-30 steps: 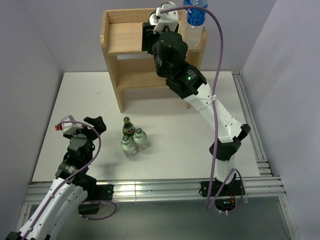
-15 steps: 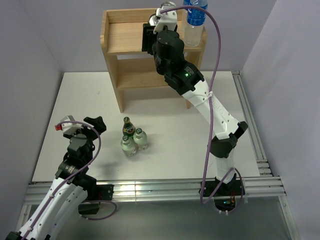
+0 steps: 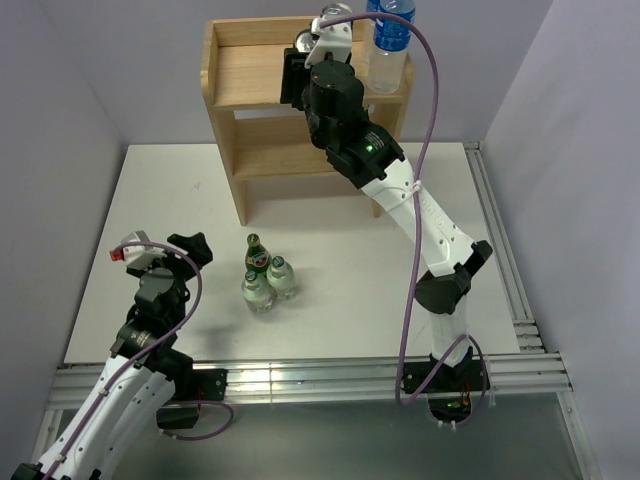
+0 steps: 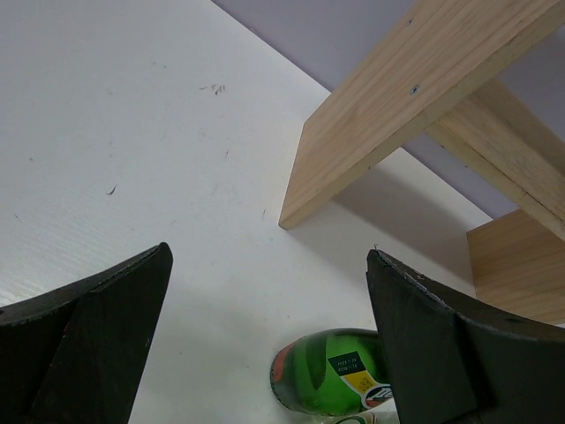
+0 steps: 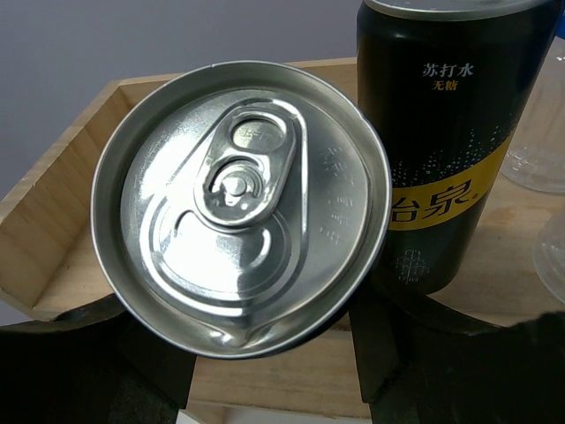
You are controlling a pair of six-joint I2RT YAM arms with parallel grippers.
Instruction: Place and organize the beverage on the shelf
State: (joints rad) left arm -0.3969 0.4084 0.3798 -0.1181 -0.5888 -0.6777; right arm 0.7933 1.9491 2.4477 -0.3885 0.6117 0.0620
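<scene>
The pale wooden shelf [image 3: 243,85] stands at the back of the table. My right gripper [image 3: 303,52] is shut on a silver-topped can [image 5: 243,203] and holds it upright over the upper board [image 5: 79,256]. A black can with a yellow band [image 5: 437,150] stands on that board just right of it. A clear water bottle with a blue label [image 3: 390,40] stands at the board's right end. A green bottle [image 3: 257,255] and two clear bottles [image 3: 282,275] stand grouped on the table. My left gripper [image 3: 190,250] is open and empty, left of them; the green bottle [image 4: 331,371] shows between its fingers [image 4: 88,327].
The shelf's lower board [image 3: 275,150] shows below the upper one. The shelf's left side panel [image 4: 388,115] stands on the white table [image 4: 132,132] ahead of my left gripper. Grey walls close in both sides. A metal rail [image 3: 500,250] runs along the table's right edge.
My right arm has come down a little over the shelf, lowering the can slightly toward the upper board. The left arm and the bottles have not moved.
</scene>
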